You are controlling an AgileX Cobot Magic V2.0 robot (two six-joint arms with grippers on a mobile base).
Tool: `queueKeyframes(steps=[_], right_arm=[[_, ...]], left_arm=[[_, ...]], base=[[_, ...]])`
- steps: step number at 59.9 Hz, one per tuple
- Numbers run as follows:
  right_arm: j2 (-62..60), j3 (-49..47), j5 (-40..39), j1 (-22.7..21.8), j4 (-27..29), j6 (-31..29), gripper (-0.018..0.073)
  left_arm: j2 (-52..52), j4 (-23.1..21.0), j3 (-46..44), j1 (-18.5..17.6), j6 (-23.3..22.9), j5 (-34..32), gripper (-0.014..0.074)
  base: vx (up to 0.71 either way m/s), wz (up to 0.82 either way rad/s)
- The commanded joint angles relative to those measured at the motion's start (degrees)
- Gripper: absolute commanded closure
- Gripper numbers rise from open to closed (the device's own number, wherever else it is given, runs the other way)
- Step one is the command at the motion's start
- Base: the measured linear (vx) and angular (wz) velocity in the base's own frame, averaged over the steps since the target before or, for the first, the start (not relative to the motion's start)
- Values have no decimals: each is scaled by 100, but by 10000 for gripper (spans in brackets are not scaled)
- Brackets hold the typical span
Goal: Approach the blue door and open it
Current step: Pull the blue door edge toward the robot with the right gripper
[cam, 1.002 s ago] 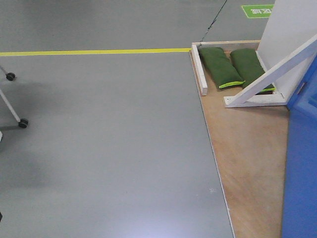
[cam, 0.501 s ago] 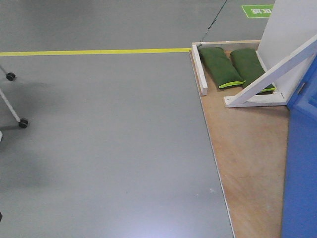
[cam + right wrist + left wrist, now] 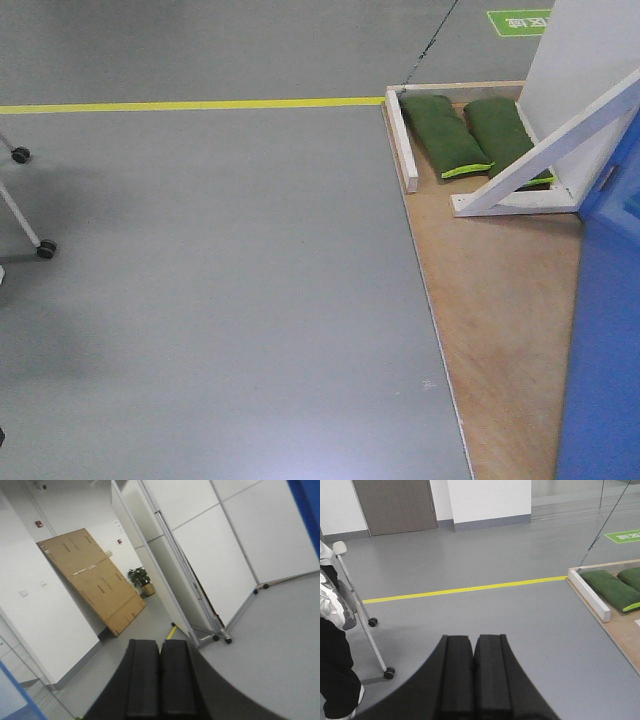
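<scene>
The blue door [image 3: 605, 340] is a glossy bright-blue panel at the right edge of the front view, standing on the wooden platform [image 3: 500, 300]. Its handle and lock are out of view. A blue strip [image 3: 306, 502] in the top right corner of the right wrist view may be the same door. My left gripper [image 3: 473, 639] is shut and empty, held over grey floor. My right gripper [image 3: 160, 642] is shut and empty, pointing toward white partitions. Neither gripper shows in the front view.
A white panel [image 3: 590, 50] with a white wooden brace [image 3: 545, 150] and two green sandbags [image 3: 445, 135] stands on the platform's far end. A yellow floor line [image 3: 190, 103] crosses the grey floor. A wheeled stand [image 3: 367, 625] and a person [image 3: 332, 645] are at left. Wheeled white partitions [image 3: 215, 555] and a cardboard sheet [image 3: 95, 580] stand beyond.
The blue door fills slightly more of the front view's right edge, and the platform and sandbags are in the same place. The grippers' earlier state is not shown.
</scene>
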Motion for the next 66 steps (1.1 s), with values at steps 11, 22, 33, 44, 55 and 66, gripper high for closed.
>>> queueKeyframes(steps=[11, 22, 33, 44, 55, 66], right_arm=[[-543, -226, 75, 1100, -493, -109, 557], [-637, -226, 193, 1750, -493, -109, 557], [-651, -226, 244, 2312, -493, -109, 557], [-651, -226, 244, 2899, -493, -109, 557], [-651, -226, 244, 3539, -493, -109, 557], [-620, -226, 244, 4156, -493, -109, 557]], left_arm=[[-33, -45, 32, -37, -14, -494, 526], [-33, -45, 32, -37, -14, -494, 526], [-33, -45, 32, -37, -14, -494, 526], [-33, -45, 32, -37, -14, -494, 526], [-33, -45, 32, -37, -14, -494, 526], [-33, -45, 32, -37, -14, -494, 526]], base=[[0, 0], [0, 0], [0, 0], [0, 0], [0, 0], [0, 0]])
